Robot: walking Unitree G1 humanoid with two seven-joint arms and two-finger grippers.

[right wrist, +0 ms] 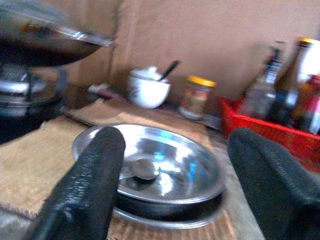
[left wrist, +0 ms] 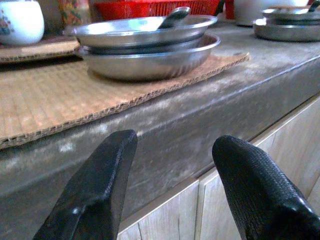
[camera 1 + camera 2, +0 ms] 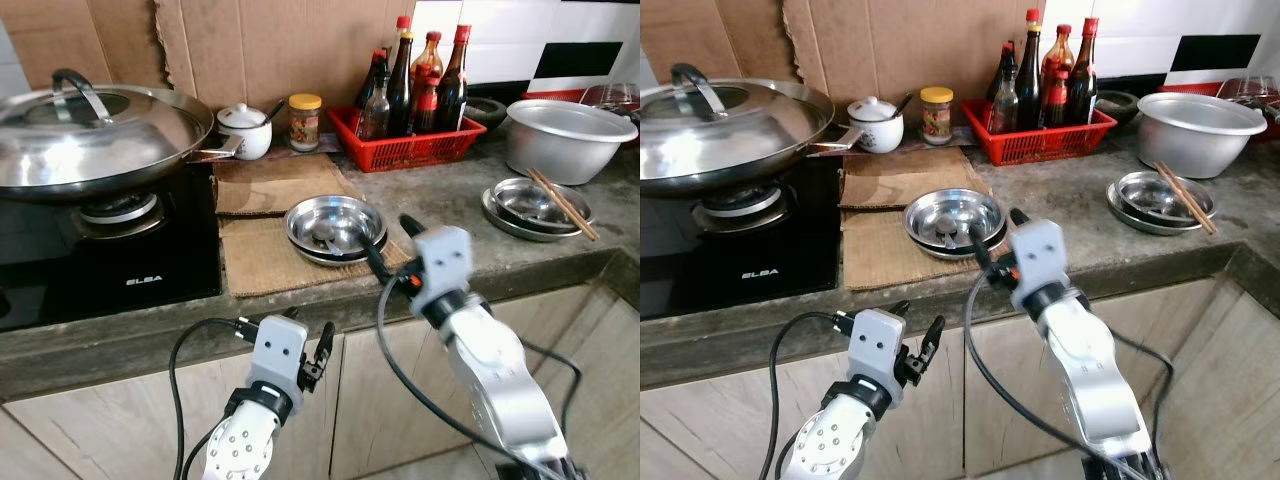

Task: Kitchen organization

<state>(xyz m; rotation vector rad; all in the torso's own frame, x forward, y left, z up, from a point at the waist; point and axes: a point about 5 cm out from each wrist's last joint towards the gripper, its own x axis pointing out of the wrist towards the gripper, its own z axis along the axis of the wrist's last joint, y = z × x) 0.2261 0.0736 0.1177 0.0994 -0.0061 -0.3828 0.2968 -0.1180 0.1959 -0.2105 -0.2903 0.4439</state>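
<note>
At centre frame, your right gripper point(image 3: 392, 245) hangs just at the near rim of the stacked steel plates point(image 3: 335, 228), fingers spread and gripping nothing. The plates sit on a cardboard mat point(image 3: 268, 255) on the grey countertop point(image 3: 440, 190), with a spoon point(image 3: 326, 238) lying in the top dish; its bowl shows near the middle, but which way its handle points you cannot tell. Your left gripper point(image 3: 305, 345), lower left of centre, hovers before the counter's front edge, fingers also parted and empty. Upper left, a lidded wok point(image 3: 95, 135) rests on the stove point(image 3: 100, 250). Upper centre, a red basket point(image 3: 405, 148) holds sauce bottles. At right, chopsticks point(image 3: 563, 203) lie diagonally across a second plate stack point(image 3: 530, 210), their far ends pointing toward the large metal pot point(image 3: 565, 138).
</note>
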